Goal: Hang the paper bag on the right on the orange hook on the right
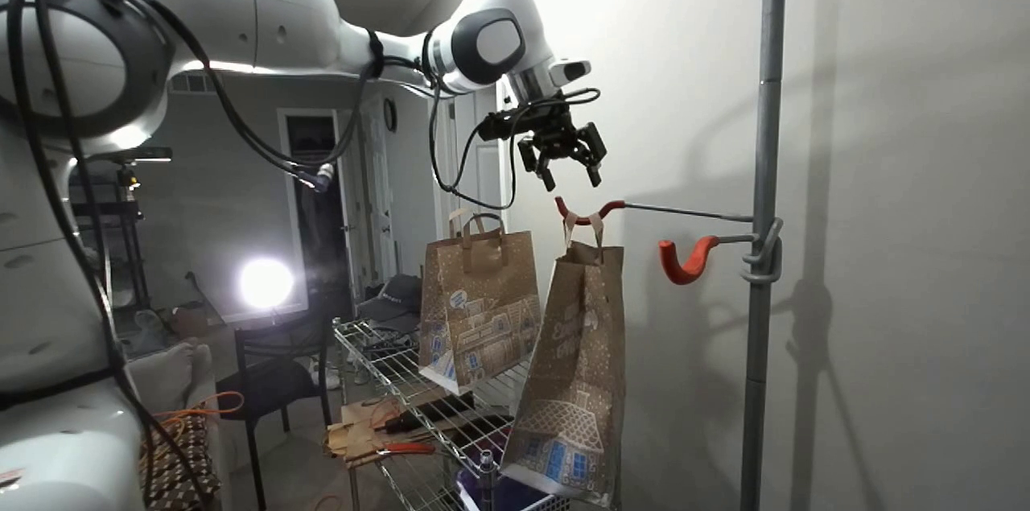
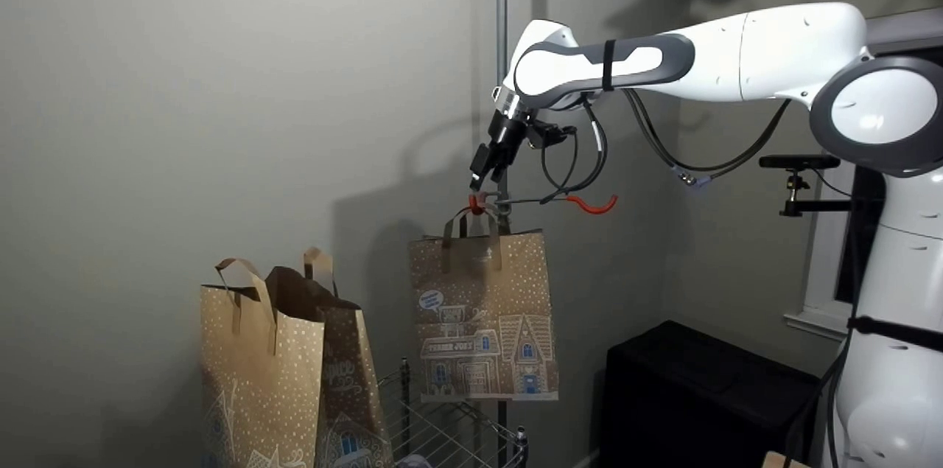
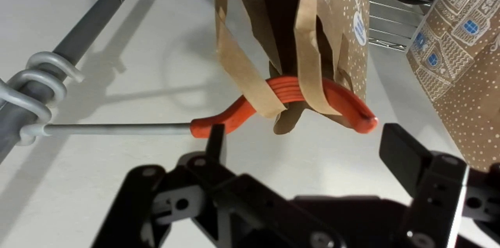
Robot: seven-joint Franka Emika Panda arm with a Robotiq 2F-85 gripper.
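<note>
Arm (image 1: 294,16) outstretched, wrist (image 1: 500,0) angled down. Gripper (image 1: 572,181) just above orange hook (image 1: 583,221), jaws spread apart; bag (image 1: 575,366) hanging from it.

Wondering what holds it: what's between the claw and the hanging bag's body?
In an exterior view, below the gripper: the orange hook, the paper bag's straps over it.

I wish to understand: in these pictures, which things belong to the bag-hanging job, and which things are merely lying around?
For the job:
paper bag, hanging from the hook
orange hook, bearing this bag
claw, open above the hook

Merely around:
second bag
other orange hook, bearing no bag
wire rack
dark chair
cap
</note>
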